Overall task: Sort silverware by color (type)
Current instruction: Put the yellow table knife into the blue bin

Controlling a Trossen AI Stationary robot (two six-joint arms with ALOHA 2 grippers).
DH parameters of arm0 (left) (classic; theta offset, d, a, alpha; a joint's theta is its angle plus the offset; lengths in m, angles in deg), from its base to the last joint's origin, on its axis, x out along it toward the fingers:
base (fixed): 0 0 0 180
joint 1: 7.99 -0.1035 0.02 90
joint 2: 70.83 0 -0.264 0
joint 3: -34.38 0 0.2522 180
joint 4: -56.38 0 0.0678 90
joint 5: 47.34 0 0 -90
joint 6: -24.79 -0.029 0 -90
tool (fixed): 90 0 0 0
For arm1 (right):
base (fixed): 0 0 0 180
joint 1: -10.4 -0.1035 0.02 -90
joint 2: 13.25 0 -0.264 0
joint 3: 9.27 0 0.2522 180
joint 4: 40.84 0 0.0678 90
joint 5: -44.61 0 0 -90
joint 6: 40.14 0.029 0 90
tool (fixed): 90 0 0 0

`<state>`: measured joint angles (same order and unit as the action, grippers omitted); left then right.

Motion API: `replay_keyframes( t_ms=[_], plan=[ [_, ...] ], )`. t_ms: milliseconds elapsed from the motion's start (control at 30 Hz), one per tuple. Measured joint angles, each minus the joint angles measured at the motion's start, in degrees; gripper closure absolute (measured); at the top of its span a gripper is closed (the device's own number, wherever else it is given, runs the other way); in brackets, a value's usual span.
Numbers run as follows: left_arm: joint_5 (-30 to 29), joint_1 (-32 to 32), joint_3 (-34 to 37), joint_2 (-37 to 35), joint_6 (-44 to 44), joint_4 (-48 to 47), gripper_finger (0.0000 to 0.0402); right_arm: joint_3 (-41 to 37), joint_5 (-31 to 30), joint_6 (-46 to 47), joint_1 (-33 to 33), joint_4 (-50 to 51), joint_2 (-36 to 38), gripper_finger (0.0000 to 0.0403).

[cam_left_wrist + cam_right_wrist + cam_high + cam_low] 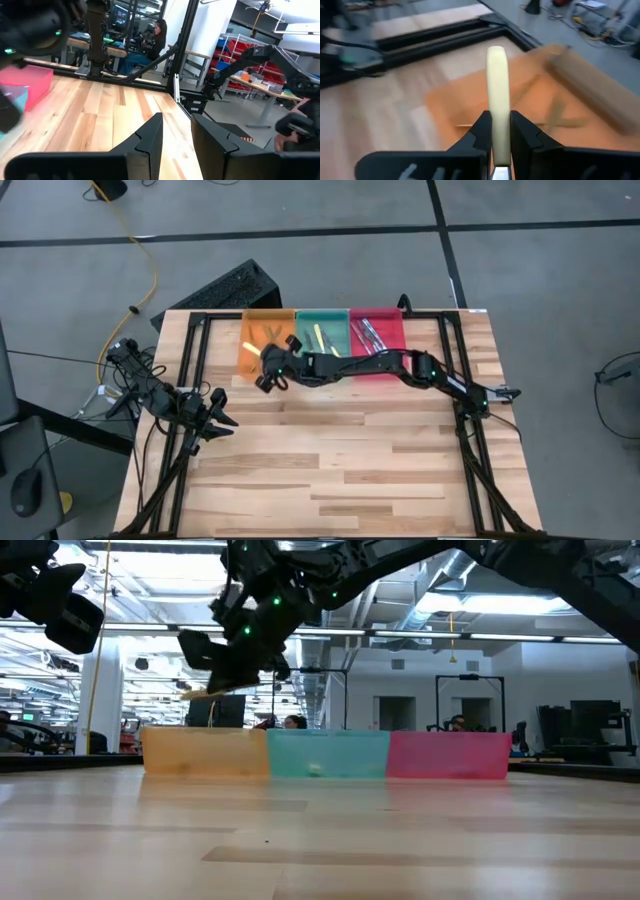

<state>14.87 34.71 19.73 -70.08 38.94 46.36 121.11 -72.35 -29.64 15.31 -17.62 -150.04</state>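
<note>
Left pincer (222,412) sits parked at the left edge of the counter (340,470), well apart from the trays. Its fingers (150,145) stand apart with a bare gap, nothing between them.

Right arm reaches across from the right side. Right pincer (268,372) hangs over the near edge of the orange tray (252,325), leftmost of the three at the far side. It is closed on a pale yellow-handled utensil (498,95); the handle sticks straight forward out of the jaws, long axis in line with the fingers. In the low view the piece (205,692) reads as lifted, just above the tray walls, roughly level.

Key relation: the held piece is pale yellow, while what lies below it in the orange tray looks like crossed bronze-gold pieces (559,117). Yellow pieces (322,337) lie in the green tray (322,315), next tray to the right. Silver bluish-handled pieces (372,333) lie in the red tray (397,330), farthest right.

Judgement: if sorting by colour, the drop spot lies just to the right of the pincer, not under it. Right arm is the nearer one and already has the piece. The counter's near part shows no loose silverware in the high view.
</note>
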Motion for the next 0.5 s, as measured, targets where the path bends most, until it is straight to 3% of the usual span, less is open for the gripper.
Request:
replay_keyframes(
  t_ms=[133,367,500],
  plan=[
    [0.0,0.0,0.0,0.0,0.0,0.0,0.0312,0.0,-3.7,0.8,1.5,0.3,0.0,0.0350],
    [0.0,0.0,0.0,0.0,0.0,0.0,0.0312,0.0,-12.2,16.1,4.0,7.7,0.0,0.0347],
    [0.0,0.0,0.0,0.0,0.0,0.0,0.0312,0.0,-17.2,16.5,4.5,9.2,0.0,0.0346]
  ],
)
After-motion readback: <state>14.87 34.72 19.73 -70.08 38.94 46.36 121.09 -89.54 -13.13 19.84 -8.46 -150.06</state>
